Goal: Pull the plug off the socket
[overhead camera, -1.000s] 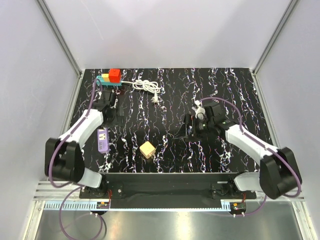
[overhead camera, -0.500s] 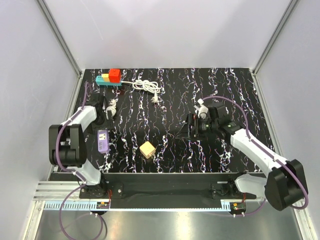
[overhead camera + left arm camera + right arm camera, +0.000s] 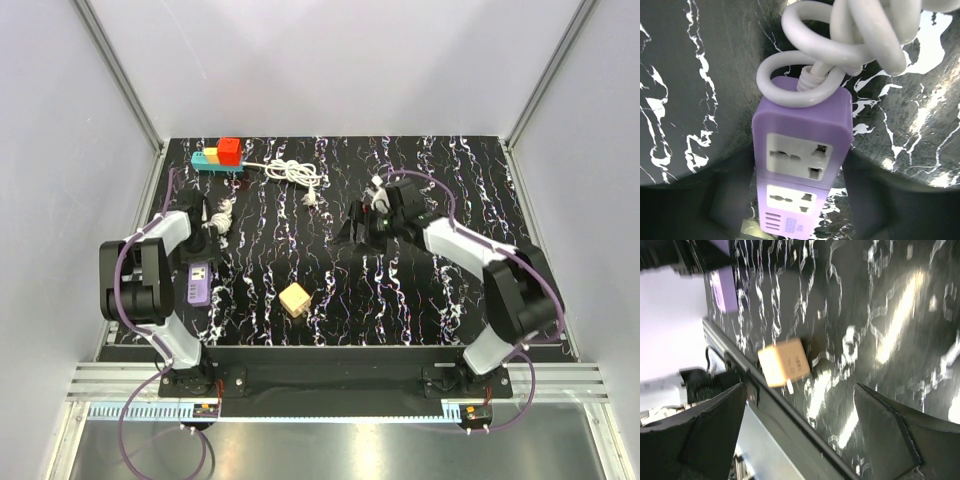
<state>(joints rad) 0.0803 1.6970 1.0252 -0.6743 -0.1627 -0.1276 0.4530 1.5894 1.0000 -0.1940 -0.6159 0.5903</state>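
1. The socket [image 3: 213, 160], a teal strip, was seen lying at the 11 o'clock corner of the bench [image 3: 400, 310], well apart from both tools.
2. A red plug [image 3: 229, 150] was seated on the socket's 3 o'clock end, with an orange plug [image 3: 211, 153] just beside it at 9 o'clock.
3. The coiled white cord [image 3: 292, 173] was heaped at 3 o'clock of the socket.
4. A purple power strip [image 3: 800, 150], lying at 9 o'clock on the bench, was flanked by the fingers of the left tool [image 3: 800, 210]. Its bundled cord [image 3: 860, 35] was piled at its 12 o'clock end.
5. Whether the left tool's fingers were pressed onto the strip's sides could not be told.
6. The right tool [image 3: 797, 450] was held near the bench's centre, its fingers spread wide with nothing between them.
7. A beige cube [image 3: 295, 299] was seen at 6 o'clock, near the front edge.
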